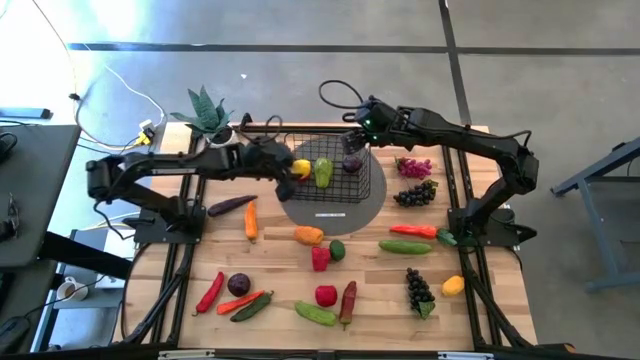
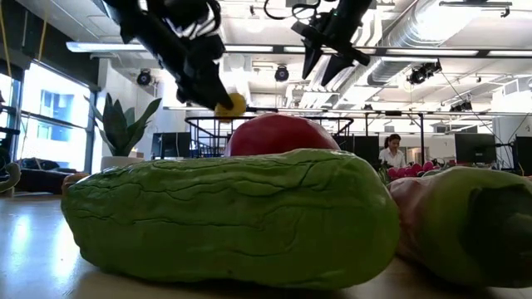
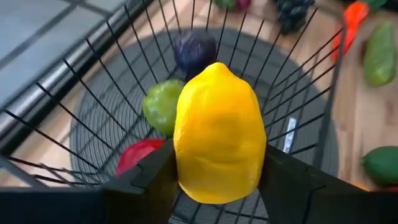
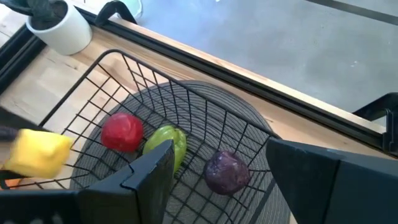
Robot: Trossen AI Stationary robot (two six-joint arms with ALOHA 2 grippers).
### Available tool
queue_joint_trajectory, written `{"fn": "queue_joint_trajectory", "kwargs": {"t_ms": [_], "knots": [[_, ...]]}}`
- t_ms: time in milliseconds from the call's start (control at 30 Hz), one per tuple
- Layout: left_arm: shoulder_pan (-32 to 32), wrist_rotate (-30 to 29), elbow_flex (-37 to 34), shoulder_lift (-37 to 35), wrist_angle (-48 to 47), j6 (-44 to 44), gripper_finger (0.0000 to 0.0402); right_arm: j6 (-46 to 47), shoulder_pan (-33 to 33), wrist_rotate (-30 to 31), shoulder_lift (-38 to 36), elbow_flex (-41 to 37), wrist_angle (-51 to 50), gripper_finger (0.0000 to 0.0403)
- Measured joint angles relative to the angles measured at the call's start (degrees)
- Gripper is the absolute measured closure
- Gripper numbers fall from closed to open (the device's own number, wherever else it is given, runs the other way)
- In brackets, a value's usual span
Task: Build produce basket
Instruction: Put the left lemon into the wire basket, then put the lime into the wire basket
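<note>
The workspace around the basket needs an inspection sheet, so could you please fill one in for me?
Surface: wooden table, grey round mat under the basket.
Job's things: black wire basket holds a red piece, a green piece and a purple onion; most produce lies loose on the table, including a cucumber and dark grapes.
Clutter: potted plant at the far left corner.
Grippers: left gripper holds a lemon over the basket's left edge; right gripper open above the basket.
Cables: white cable on the floor, black loop by the right arm.
Surroundings: a person far behind.
</note>
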Motion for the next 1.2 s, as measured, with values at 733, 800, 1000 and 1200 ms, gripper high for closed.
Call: {"fn": "queue_joint_trajectory", "kwargs": {"t_ms": [733,800,1000,1200], "knots": [[0.6,-0.4,6.1,4.9,-5.2,-1.2,0.0142,-0.7,2.7,-5.8,0.0,0.0,-3.8,0.0167],[0.6,-0.4,8.5,4.7,-8.9,0.3,0.0142,-0.9,4.3,-6.8,0.0,0.0,-3.3,0.0167],[0.6,2.3,15.3,2.5,-19.3,2.1,0.0140,0.5,10.3,-10.1,0.0,0.0,-2.4,0.0167],[0.5,3.4,18.2,-2.5,-25.8,2.7,0.0142,10.2,16.6,-13.7,0.0,0.0,-2.7,0.0167]]}}
